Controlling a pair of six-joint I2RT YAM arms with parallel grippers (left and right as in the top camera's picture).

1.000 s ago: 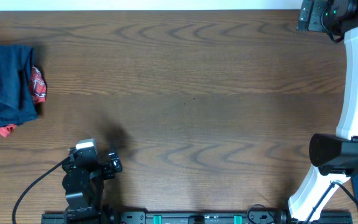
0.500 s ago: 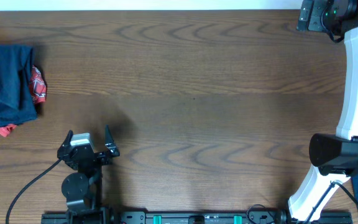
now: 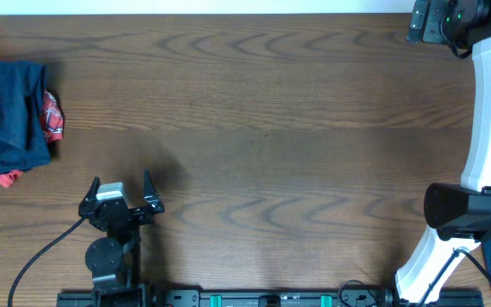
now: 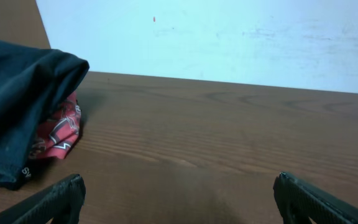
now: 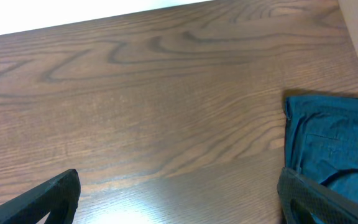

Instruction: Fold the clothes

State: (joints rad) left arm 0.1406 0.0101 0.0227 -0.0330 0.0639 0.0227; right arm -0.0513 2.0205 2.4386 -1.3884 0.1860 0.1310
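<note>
Some folding done.
The left claw (image 3: 121, 186) and right claw (image 5: 179, 205) gape wide, holding nothing. Blue clothes (image 3: 7, 119) lie folded at 9 o'clock on the desk (image 3: 271, 128).

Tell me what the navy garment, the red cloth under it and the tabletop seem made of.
Navy garment: soft matte fabric, probably cotton jersey, going by its limp rounded folds. Red cloth: thin printed fabric with a white pattern; fibre unclear. Tabletop: dark brown wood or wood-look laminate, grain visible, slight sheen.
</note>
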